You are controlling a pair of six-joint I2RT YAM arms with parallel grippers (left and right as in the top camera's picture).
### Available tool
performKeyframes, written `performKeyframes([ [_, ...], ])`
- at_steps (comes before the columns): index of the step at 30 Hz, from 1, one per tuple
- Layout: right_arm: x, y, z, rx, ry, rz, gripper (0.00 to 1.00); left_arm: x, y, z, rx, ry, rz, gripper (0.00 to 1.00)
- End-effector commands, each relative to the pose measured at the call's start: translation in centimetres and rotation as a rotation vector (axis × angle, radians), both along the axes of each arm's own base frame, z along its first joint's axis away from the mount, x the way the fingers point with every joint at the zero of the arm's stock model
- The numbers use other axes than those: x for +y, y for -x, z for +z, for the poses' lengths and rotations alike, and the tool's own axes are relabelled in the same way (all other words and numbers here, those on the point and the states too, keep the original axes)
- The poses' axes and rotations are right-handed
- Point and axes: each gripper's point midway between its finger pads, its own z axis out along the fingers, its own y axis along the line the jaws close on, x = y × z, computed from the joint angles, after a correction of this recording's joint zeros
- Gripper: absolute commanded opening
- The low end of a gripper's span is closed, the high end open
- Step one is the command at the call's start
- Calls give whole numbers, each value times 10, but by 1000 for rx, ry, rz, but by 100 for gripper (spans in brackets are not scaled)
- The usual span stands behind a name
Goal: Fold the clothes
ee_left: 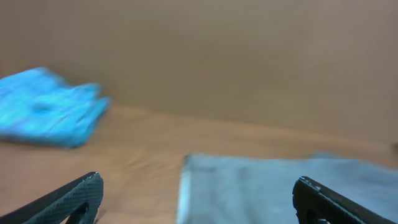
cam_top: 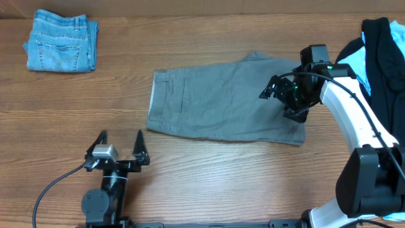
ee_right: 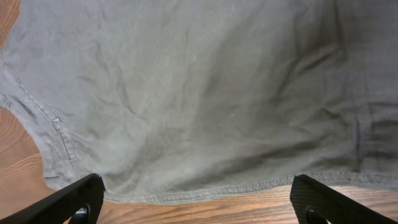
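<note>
Grey shorts [cam_top: 221, 101] lie flat in the middle of the table, folded lengthwise, waistband to the left. My right gripper [cam_top: 272, 88] is open and empty, hovering over the shorts' right end; its wrist view shows the grey fabric [ee_right: 205, 93] and its hem between the spread fingers [ee_right: 199, 202]. My left gripper [cam_top: 121, 140] is open and empty near the front edge, below the shorts' left corner. Its wrist view is blurred, showing the fingers [ee_left: 199, 199], the shorts [ee_left: 273, 186] and the folded jeans [ee_left: 50, 115].
Folded blue jeans [cam_top: 61, 49] sit at the far left corner. A pile of black and light-blue clothes [cam_top: 380, 47] lies at the far right edge. Bare wood lies between the jeans and the shorts.
</note>
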Motion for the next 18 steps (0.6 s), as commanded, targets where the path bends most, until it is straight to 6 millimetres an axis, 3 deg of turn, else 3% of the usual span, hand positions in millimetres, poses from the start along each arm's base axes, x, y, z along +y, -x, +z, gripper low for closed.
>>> performKeyframes([
  [1,2,-5,5,-20,-7,1,100,-43,12,16,-55,42,-260,100],
  [5,2,-8,6,-33,-8,1,100,-43,15,30,-60,105,-268,100],
  [12,2,-8,6,-35,-8,1,100,-42,22,68,-25,35,-252,100],
  [18,2,-8,6,-35,-8,1,100,-44,2,80,200,37,-259,100],
])
